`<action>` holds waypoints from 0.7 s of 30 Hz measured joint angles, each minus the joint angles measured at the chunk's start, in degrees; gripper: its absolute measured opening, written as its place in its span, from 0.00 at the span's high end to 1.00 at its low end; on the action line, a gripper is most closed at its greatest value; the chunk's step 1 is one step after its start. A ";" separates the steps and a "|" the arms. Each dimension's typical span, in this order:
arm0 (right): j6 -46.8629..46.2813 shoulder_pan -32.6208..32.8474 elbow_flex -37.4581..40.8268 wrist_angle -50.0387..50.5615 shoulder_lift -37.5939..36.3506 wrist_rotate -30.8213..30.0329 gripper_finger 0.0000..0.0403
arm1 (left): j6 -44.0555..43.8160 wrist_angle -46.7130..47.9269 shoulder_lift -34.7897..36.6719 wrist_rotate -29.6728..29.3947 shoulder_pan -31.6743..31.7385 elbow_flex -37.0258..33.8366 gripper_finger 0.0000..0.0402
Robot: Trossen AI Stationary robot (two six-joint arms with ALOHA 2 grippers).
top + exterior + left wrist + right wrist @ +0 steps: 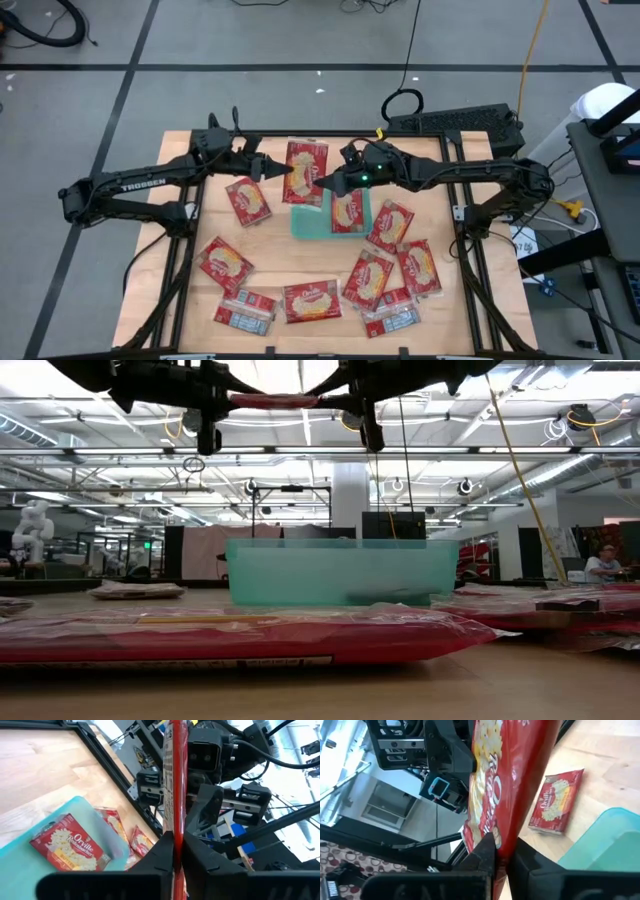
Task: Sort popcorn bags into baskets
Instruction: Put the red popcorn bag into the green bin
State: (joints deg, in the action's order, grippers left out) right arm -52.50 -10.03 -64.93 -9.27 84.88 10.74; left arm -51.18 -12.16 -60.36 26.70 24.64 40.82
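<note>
We see one shallow teal tray (305, 226) near the middle of the wooden counter (180, 300), and in it lies a single popcorn bag (346, 210), picture face up, against its right side. Directly above the tray's far-left corner a second bag (305, 171) hangs in the air, flat and level, held from both sides: the left gripper (283, 170) has its jaws pinching the bag's left edge, and the right gripper (322, 183) has its jaws pinching the right edge (both grips show clearly in the wrist views).

Around the tray the other bags lie loose on the counter. One rests just left of the tray (248, 200), another farther left and nearer (224, 263), two along the near edge (310, 300), and an overlapping cluster to the right (400, 265). The packets are flat, glossy red rectangles with a cream-yellow popcorn picture. A black frame (190, 240) borders the pale, grained counter.
</note>
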 joint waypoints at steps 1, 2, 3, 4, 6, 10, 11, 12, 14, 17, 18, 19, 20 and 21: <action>0.19 -0.15 0.00 0.44 0.00 0.02 0.97 | 0.04 0.00 -0.02 0.00 -0.06 0.00 0.89; 0.12 -0.38 0.00 0.99 0.00 0.07 0.97 | 0.15 -0.01 -0.01 0.02 -0.32 0.00 0.85; -0.13 -0.62 0.00 1.53 0.00 0.18 0.96 | 0.33 -0.02 -0.01 -0.02 -0.60 0.00 0.81; -0.54 -0.82 0.00 2.24 0.00 0.34 0.95 | 0.37 0.04 -0.02 -0.06 -0.86 0.00 0.76; -1.41 -1.20 0.00 3.46 0.00 1.08 0.95 | 0.16 0.38 -0.01 -0.01 -1.12 0.00 0.67; -4.03 -1.70 0.00 7.51 0.00 2.64 0.97 | -0.84 4.65 0.00 -0.02 -0.89 0.07 0.50; -5.12 -1.70 0.00 8.85 0.00 2.82 0.97 | -0.96 6.18 -0.01 -0.02 -0.74 0.07 0.47; -6.36 -1.68 0.00 10.18 0.00 2.80 0.97 | -0.99 7.84 0.00 -0.02 -0.58 0.07 0.45; -8.26 -1.50 0.00 12.34 0.00 2.79 0.97 | -0.48 11.21 0.01 -0.01 -0.34 0.09 0.42; -10.27 -0.77 0.00 15.35 0.00 2.73 0.96 | 1.30 15.72 0.48 -0.06 -0.37 0.09 0.43; -10.82 -0.55 0.00 16.22 0.00 2.70 0.96 | 1.90 16.56 0.55 -0.04 -0.37 0.09 0.43; -10.90 -0.35 0.02 16.75 0.01 2.43 0.96 | 2.59 17.34 0.57 0.00 -0.39 0.09 0.45; -10.96 -0.11 0.02 17.36 0.02 1.82 0.96 | 3.23 18.06 0.53 -0.02 -0.39 0.09 0.46; -11.44 0.05 0.02 18.23 0.02 0.89 0.96 | 4.01 18.62 0.52 -0.01 -0.37 0.09 0.48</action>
State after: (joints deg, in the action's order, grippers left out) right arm -63.94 -9.97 -64.90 8.96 84.90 11.63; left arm -47.16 6.46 -59.83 26.68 24.27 40.91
